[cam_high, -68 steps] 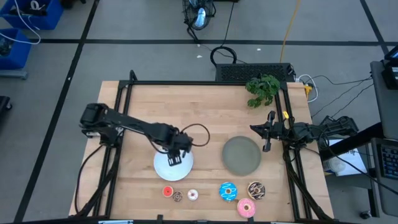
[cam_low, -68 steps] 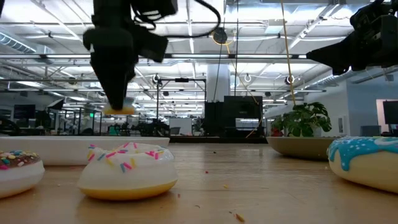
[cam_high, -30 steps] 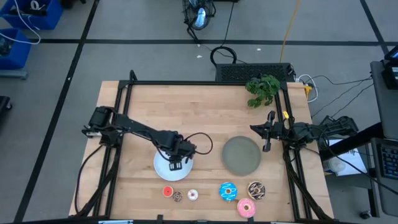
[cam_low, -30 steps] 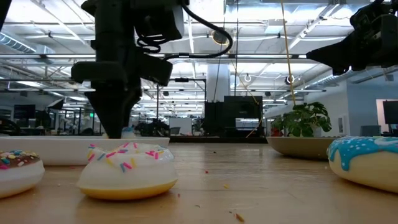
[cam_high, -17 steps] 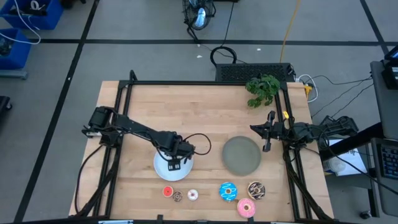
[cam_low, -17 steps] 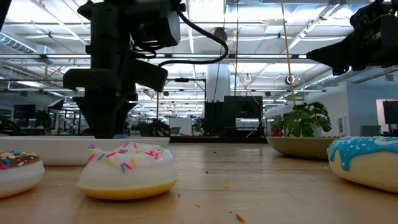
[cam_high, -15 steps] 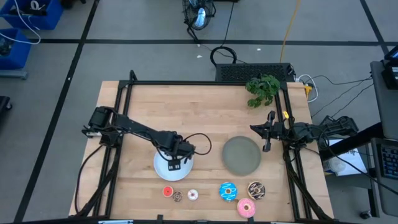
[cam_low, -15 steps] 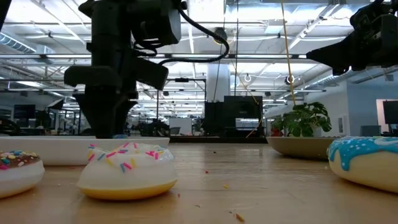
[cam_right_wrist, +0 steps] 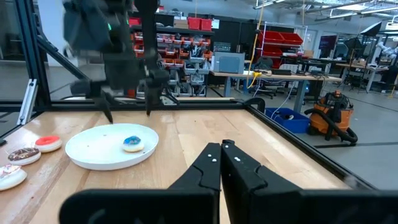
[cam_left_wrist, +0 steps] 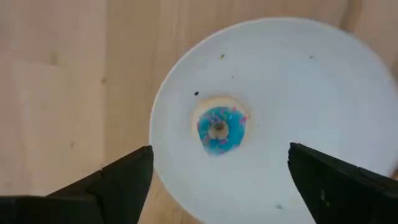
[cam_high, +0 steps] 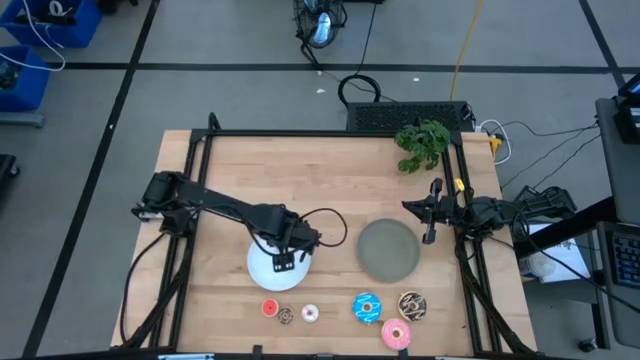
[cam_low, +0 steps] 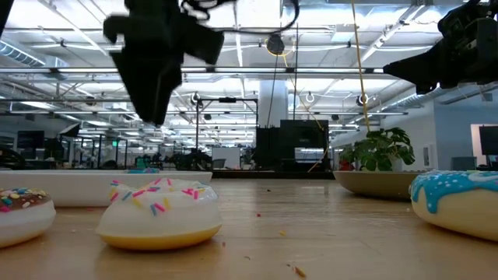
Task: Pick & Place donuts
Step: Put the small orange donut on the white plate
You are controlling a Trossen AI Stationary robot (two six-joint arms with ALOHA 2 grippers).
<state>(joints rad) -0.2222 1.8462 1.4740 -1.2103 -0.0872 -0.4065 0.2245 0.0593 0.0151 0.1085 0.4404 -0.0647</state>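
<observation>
My left gripper (cam_left_wrist: 221,186) is open and empty, hovering over the white plate (cam_high: 262,272); it also shows in the low view (cam_low: 156,118). A tiny blue donut (cam_left_wrist: 219,129) lies flat on that plate, below and between the fingers, which are clear of it. My right gripper (cam_high: 430,222) is shut and empty at the table's right edge, next to the grey plate (cam_high: 388,250). Near the front edge lie the tiny red (cam_high: 270,308), brown (cam_high: 286,316) and whitish (cam_high: 310,314) donuts. Beside them lie the larger blue (cam_high: 366,307), chocolate (cam_high: 412,305) and pink (cam_high: 396,334) ones.
A green plant (cam_high: 422,143) stands at the table's far right corner. A black frame runs along the left, far and right edges. Bare wood lies between the plates and the far edge.
My left gripper was down at the white plate with the tiny blue donut between its fingers. It has opened and let go, then risen straight up. The donut stays lying on the plate.
</observation>
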